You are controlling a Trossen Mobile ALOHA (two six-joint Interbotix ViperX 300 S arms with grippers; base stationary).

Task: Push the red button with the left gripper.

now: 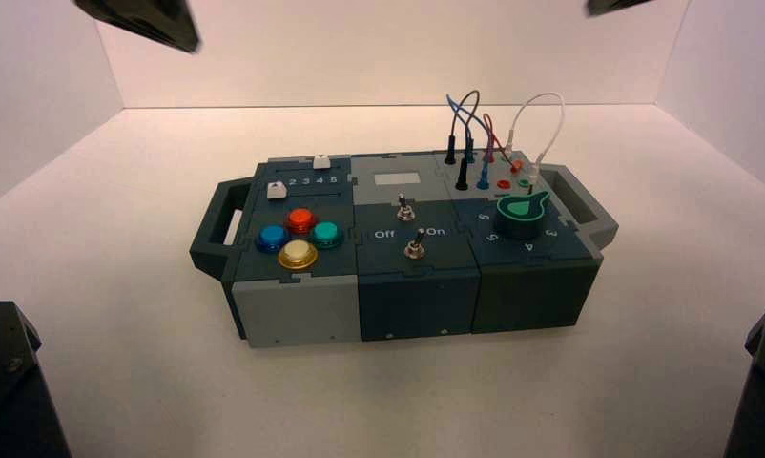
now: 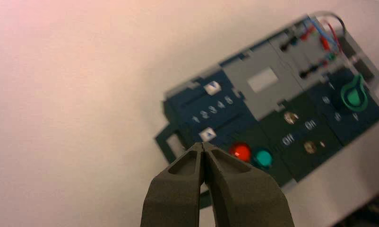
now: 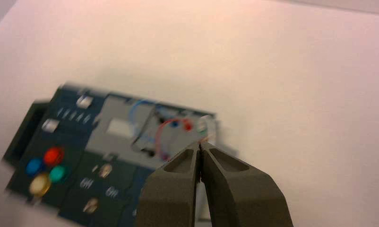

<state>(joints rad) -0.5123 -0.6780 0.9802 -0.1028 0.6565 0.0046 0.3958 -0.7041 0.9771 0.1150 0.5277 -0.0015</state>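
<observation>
1. The left gripper [image 2: 204, 147] is held high above the box's [image 1: 293, 320] far left, fingers pressed together.
2. The red button [image 1: 300, 220] is seen on the box's left part, farthest of four domes, between blue and teal.
3. It is judged stiff and glossy; its crown should be pressed squarely.
4. The right gripper [image 3: 200, 146] is held high too, fingers together.

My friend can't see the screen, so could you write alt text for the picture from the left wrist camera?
The left gripper, its dark fingers shut together, hangs above a white table, apart from a dark blue and grey control box. The red button shows just beyond the fingertips, beside a teal button, with two white sliders, two toggle switches and a green knob farther off.
</observation>
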